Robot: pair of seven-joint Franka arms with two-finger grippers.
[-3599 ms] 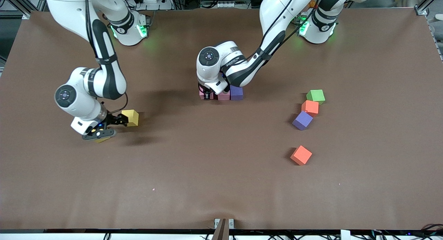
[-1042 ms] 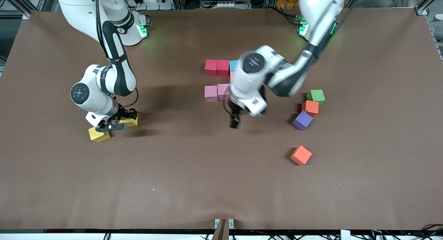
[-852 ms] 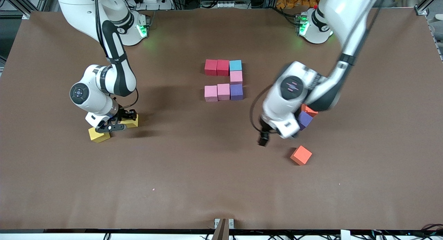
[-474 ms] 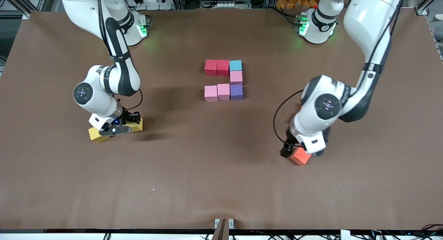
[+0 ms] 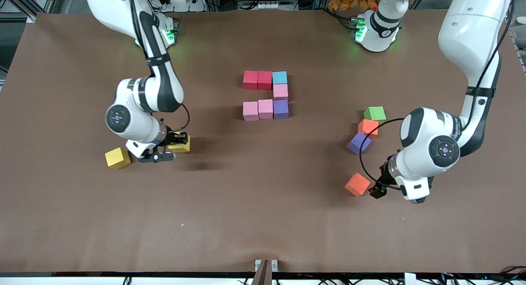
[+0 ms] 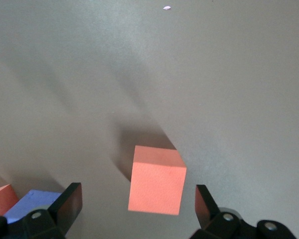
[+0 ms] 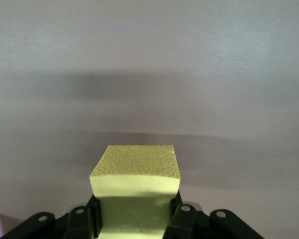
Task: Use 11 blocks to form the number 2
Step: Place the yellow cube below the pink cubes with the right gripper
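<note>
yellow foam cube [image 5: 179,145] pinched by right gripper [image 5: 174,144] above bare table; left gripper [image 5: 380,188] spread just beside orange foam cube [image 5: 357,184].

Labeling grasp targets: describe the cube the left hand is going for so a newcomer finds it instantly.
Start at the loose cluster toward the left arm's end of the table: green cube, orange cube and purple cube in a line. Nearer the front camera, apart from them, lies a lone orange cube, with the open left hand beside it. It alone touches no other cube.
</note>
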